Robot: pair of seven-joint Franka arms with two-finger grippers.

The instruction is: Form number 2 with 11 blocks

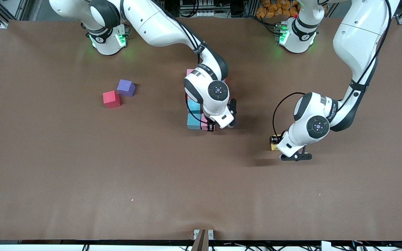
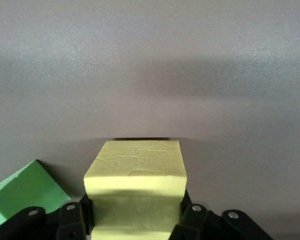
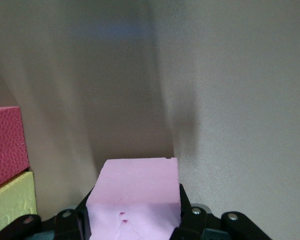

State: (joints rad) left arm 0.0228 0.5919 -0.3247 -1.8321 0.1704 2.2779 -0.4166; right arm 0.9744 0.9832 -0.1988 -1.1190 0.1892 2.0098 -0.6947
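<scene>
On the brown counter, the right tool pinches a matte pink foam cube at the half-hidden number 2 mid-counter, while the left tool clamps a grainy yellow cube beside a cropped green cube.

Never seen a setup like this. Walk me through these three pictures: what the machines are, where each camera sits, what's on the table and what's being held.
Two white robot arms work at a brown table. The wide picture looks down from a high camera facing them; the other two come from cameras on each arm's wrist.

The left tool is shut on a yellow block, low near the table, with a green cube beside it. The right tool is shut on a pink block at the camera-side end of a partly built cluster of blocks mid-table.

A crimson block and a purple block sit loose toward the right arm's end.
</scene>
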